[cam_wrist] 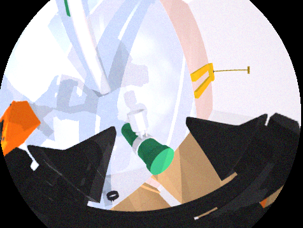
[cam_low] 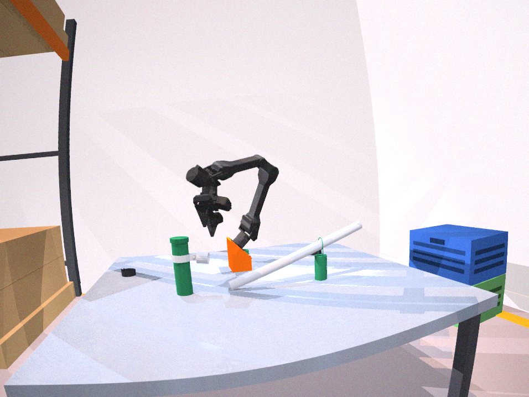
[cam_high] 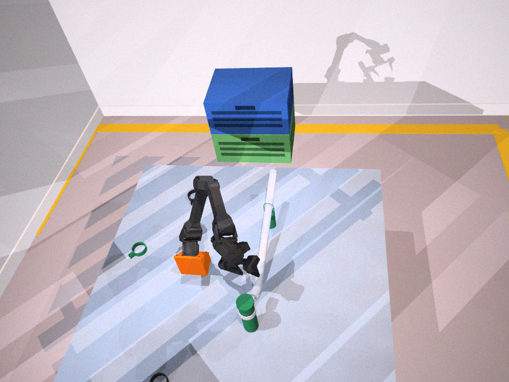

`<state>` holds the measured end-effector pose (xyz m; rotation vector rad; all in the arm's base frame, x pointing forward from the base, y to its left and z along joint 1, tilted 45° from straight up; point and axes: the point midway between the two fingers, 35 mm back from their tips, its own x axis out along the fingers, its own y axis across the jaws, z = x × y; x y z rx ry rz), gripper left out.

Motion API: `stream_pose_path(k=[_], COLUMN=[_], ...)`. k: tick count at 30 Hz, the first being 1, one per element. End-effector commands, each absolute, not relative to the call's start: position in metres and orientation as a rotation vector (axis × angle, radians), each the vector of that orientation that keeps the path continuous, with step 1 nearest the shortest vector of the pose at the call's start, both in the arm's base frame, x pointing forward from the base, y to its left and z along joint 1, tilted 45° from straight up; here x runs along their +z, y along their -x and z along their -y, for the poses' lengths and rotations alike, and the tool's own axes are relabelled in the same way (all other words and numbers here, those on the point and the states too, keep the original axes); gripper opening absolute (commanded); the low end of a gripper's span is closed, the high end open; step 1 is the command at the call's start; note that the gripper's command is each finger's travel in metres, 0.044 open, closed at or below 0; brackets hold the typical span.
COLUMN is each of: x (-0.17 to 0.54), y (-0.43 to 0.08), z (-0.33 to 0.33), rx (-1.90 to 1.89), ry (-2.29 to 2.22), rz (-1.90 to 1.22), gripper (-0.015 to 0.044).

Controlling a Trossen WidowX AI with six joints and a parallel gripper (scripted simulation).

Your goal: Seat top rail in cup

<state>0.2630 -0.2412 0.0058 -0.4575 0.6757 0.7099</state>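
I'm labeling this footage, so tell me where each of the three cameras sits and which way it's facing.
Top: high above, looking down at the table, whole arm and open claw beside the rail.
Exterior: past the table's edge, level, facing the arm and the big post.
Wrist: on the claw, facing down between its fingers at the big post.
All three show the big post.

Your rail [cam_low: 295, 255] slants through loop cap [cam_low: 320, 243] on small post [cam_low: 320, 266]; low end on table [cam_low: 299, 324], right of big post [cam_low: 182, 267].
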Motion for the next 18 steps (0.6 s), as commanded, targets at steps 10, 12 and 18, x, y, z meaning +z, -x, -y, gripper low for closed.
stream_pose_path(k=[10, 12, 18], x=[-0.018, -0.03, -0.04], y=[-0.264, -0.266, -0.267], z=[0.235, 0.224, 0.212], rx=[0.743, 0.743, 0.743], ry=[0.546, 0.545, 0.545], rz=[-0.658, -0.657, -0.656], gripper=[0.044, 0.044, 0.044])
